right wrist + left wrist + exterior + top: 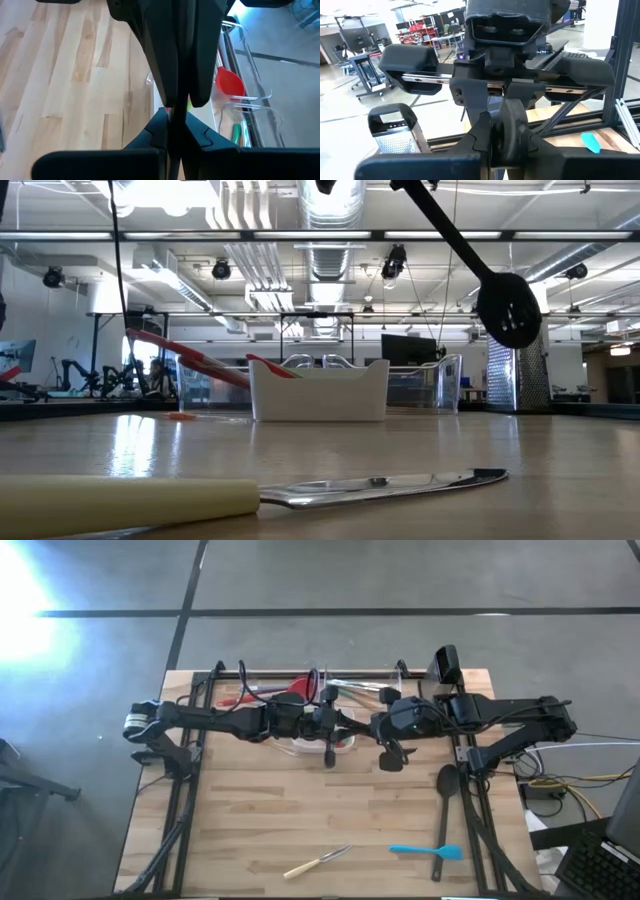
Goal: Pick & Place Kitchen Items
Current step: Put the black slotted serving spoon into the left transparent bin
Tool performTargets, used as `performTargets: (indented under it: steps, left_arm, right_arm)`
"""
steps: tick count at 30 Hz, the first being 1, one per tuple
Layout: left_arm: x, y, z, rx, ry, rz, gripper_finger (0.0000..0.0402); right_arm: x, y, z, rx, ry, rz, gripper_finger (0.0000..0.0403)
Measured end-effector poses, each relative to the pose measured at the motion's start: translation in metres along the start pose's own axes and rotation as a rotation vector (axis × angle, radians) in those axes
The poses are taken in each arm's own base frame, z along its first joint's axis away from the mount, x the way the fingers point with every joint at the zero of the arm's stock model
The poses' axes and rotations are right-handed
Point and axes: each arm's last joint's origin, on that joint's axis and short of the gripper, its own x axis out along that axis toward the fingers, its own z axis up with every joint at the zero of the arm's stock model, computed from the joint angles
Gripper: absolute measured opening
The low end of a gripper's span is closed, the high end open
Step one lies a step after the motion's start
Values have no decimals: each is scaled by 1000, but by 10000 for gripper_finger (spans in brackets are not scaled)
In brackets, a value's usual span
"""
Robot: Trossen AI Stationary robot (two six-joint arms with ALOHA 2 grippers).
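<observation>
Two hands meet mid-air over the white dish [322, 745], fingers of each pressed onto the same black ladle [508, 308]: left hand [330, 726] from one side, right hand [385, 730] from the other. Ladle hangs above the surface [250, 820]. Cream-handled knife [316, 862] and blue spatula [428, 852] lie near the front edge; black spoon [446, 790] lies at the right.

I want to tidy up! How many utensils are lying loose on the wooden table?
4: a knife near the front, a blue spatula beside it, a black spoon toward the right, and an orange-headed utensil by the white dish. More sit in the bins, partly hidden by the arms.
</observation>
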Motion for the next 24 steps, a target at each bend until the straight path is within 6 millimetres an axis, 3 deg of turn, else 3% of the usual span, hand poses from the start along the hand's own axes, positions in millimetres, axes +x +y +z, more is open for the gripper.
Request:
performTargets:
  steps: [8, 14, 19, 24]
  left_arm:
    - [-2, 0, 2, -4, -1, 14, 24]
    - [-18, 5, 10, 50, 86, 140, 24]
    - [-49, 11, 21, 168, 153, 264, 24]
    - [-100, 23, 35, 297, 278, 374, 24]
  right_arm:
    - [-2, -1, 0, 40, -6, -17, 30]
    - [-25, -6, -8, 87, 1, -21, 80]
    - [-48, -11, -21, 157, 39, -20, 108]
    - [-66, -14, -37, 238, 96, -25, 117]
